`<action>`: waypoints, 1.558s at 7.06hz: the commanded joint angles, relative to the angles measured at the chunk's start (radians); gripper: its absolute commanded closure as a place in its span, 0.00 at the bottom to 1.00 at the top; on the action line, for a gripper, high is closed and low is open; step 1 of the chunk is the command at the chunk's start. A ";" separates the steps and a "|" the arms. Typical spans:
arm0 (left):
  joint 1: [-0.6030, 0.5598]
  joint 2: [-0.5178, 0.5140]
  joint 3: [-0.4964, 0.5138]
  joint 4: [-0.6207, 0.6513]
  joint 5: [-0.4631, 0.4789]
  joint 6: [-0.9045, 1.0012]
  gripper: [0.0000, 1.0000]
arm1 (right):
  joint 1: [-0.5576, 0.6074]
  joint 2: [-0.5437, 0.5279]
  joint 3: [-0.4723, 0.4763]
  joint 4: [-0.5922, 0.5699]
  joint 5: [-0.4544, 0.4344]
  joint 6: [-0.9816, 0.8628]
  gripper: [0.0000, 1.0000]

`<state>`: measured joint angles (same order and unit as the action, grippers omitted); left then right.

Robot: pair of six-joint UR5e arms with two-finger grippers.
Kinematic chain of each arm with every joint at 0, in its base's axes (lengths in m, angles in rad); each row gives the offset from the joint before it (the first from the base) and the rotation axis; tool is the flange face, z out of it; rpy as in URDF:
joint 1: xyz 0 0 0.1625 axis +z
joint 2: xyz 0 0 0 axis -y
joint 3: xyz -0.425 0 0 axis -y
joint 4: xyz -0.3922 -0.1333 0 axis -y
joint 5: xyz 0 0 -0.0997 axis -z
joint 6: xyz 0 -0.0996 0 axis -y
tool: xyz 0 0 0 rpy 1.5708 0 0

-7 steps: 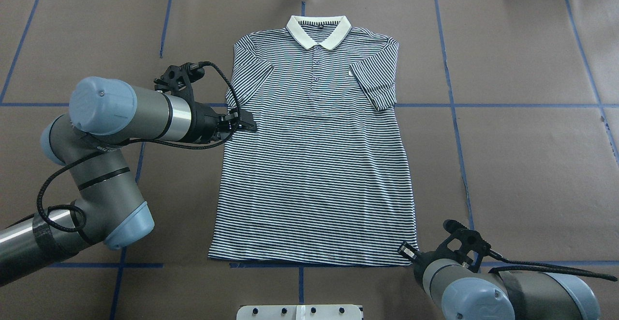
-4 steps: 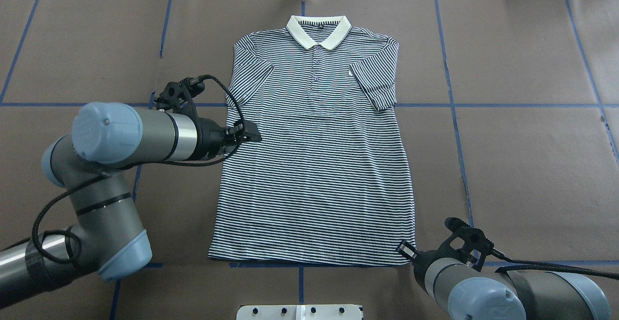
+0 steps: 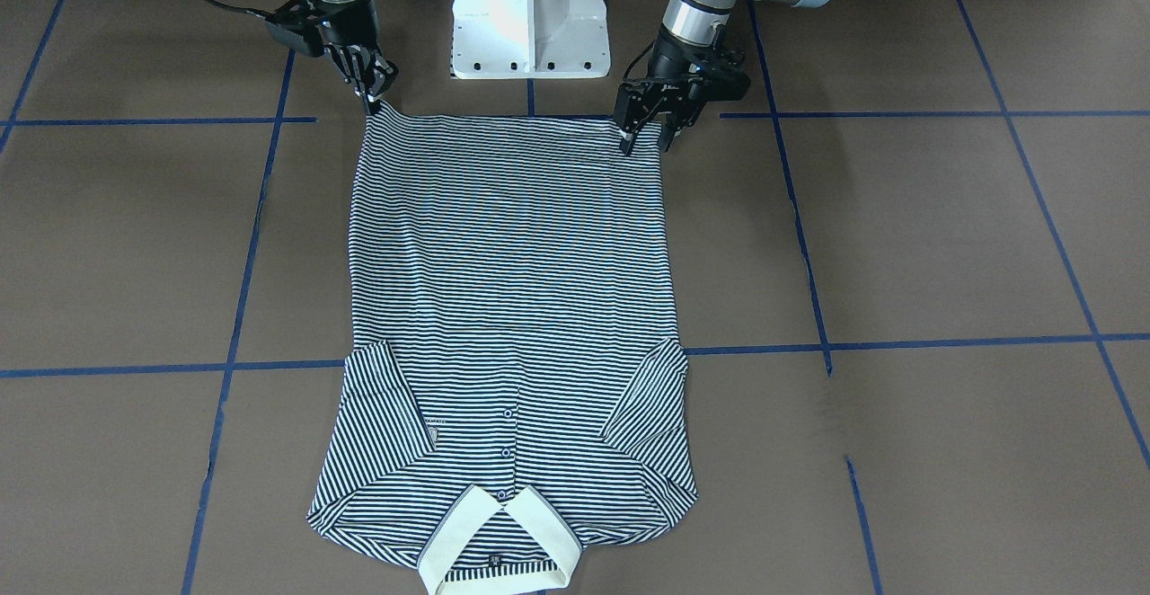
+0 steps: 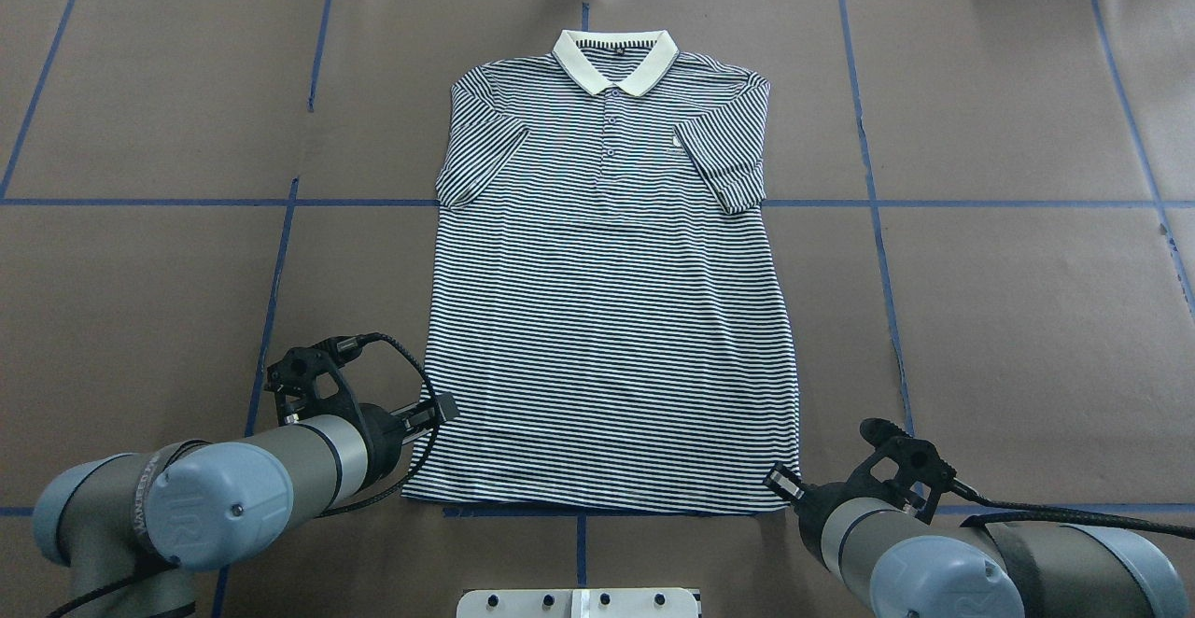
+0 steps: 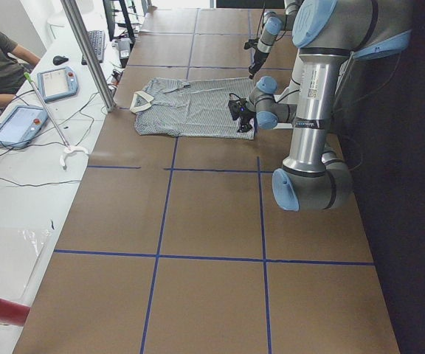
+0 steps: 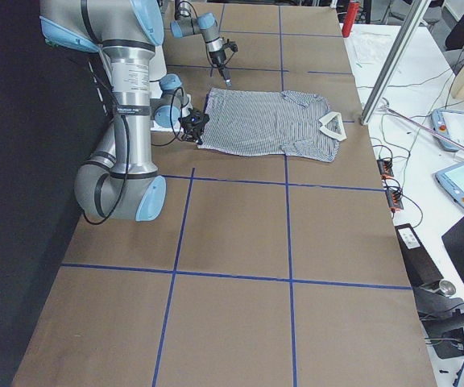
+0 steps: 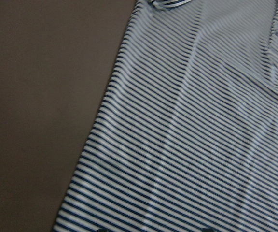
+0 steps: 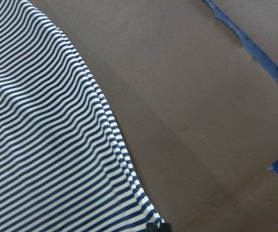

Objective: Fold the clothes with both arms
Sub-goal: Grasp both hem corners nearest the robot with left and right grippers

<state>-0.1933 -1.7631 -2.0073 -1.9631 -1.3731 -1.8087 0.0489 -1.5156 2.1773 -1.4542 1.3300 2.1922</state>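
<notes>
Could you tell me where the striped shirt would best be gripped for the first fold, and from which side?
Probably the two hem corners, approached low from the robot's side. The shirt lies flat with its collar at the far end, so the hem is the nearest free edge.

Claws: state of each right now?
Left claw: open, at a hem corner of the polo shirt.
Right claw: closed on the other hem corner.
</notes>
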 commanded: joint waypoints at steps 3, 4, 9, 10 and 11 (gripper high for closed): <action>0.058 0.017 -0.007 0.099 0.020 -0.014 0.32 | 0.002 0.003 0.001 0.000 0.000 0.000 1.00; 0.063 0.017 -0.007 0.099 0.019 -0.014 0.34 | 0.002 0.003 0.001 0.000 0.000 0.000 1.00; 0.098 0.013 -0.002 0.101 0.016 -0.014 0.39 | 0.000 -0.001 0.001 0.000 0.000 0.000 1.00; 0.100 0.013 -0.002 0.101 0.016 -0.014 0.41 | 0.000 -0.001 -0.001 0.000 0.000 0.000 1.00; 0.100 0.013 -0.001 0.102 0.014 -0.014 0.43 | 0.000 -0.003 -0.001 0.000 0.005 0.000 1.00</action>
<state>-0.0949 -1.7502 -2.0092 -1.8618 -1.3579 -1.8224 0.0493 -1.5175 2.1773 -1.4543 1.3311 2.1921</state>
